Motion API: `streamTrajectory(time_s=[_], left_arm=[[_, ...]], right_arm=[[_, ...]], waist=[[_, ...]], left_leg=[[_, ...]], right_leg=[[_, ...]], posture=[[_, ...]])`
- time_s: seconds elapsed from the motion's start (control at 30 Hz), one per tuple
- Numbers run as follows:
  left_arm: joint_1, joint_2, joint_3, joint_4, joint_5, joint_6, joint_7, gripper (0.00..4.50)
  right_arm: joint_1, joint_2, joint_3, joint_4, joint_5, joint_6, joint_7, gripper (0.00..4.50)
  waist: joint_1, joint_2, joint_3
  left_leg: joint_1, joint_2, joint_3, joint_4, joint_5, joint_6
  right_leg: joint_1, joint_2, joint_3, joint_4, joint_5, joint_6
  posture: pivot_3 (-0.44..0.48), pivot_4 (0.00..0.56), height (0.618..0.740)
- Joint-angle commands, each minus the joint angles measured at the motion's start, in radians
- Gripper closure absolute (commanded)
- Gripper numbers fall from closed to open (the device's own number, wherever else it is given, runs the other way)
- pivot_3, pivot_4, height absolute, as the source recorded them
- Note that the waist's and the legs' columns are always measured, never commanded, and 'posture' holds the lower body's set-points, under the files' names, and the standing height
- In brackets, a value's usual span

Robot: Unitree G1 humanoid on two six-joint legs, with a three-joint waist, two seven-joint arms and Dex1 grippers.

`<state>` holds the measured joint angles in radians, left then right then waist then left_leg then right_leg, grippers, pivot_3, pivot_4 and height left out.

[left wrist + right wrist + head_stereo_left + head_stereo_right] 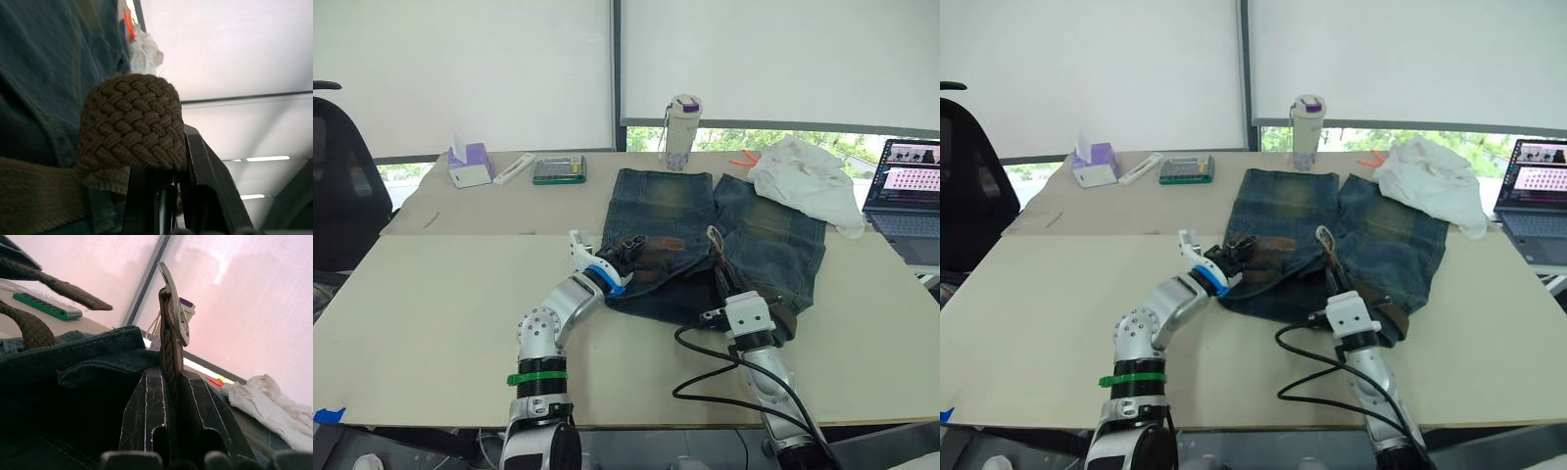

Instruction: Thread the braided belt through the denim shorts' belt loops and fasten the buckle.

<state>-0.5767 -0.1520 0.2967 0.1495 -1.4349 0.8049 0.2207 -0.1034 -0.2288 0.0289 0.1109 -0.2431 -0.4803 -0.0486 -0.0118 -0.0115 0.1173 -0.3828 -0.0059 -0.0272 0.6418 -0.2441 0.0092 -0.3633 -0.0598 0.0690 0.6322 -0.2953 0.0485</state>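
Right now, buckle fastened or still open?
Open. The buckle stands upright and empty above the right gripper, which is shut on the braided belt just below it; no strap passes through its frame.

An office or lab room: a wide pale counter point(431, 313) under big windows with white roller blinds point(460, 69), a black swivel chair point(342, 186), an open laptop point(906, 201), a green case with a clear lid, a tissue box point(470, 164) and a drink bottle point(682, 132).
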Motion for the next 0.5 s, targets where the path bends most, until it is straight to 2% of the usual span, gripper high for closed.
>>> streamTrajectory(time_s=[0.03,0.3,0.5], left_arm=[[-0.081,-0.157,-0.037,-0.016,-0.082,-0.020,0.006,4.50],[-0.080,-0.159,-0.101,-0.015,-0.189,-0.066,0.026,4.50],[-0.072,-0.143,-0.131,-0.013,-0.220,-0.103,0.030,4.50]], right_arm=[[-0.022,-0.009,-0.007,-0.027,-0.006,-0.050,-0.006,4.49],[-0.036,-0.004,0.010,-0.012,-0.019,-0.061,-0.003,4.49],[-0.036,0.000,0.009,-0.017,-0.020,-0.071,-0.006,4.49]], waist=[[0.000,0.000,0.000],[0.000,0.000,0.000],[0.000,0.000,0.000]], left_leg=[[0.000,0.000,0.000,0.000,0.000,0.000],[0.000,0.000,0.000,0.000,0.000,0.000],[0.000,-0.001,0.000,0.000,0.001,-0.001]], right_leg=[[0.000,0.000,0.000,0.000,0.000,0.000],[0.000,0.000,0.000,-0.001,0.000,0.000],[0.000,0.000,0.000,-0.001,0.000,0.000]], posture=[[0.000,0.150,0.740],[0.000,0.150,0.740],[0.000,0.150,0.740]])
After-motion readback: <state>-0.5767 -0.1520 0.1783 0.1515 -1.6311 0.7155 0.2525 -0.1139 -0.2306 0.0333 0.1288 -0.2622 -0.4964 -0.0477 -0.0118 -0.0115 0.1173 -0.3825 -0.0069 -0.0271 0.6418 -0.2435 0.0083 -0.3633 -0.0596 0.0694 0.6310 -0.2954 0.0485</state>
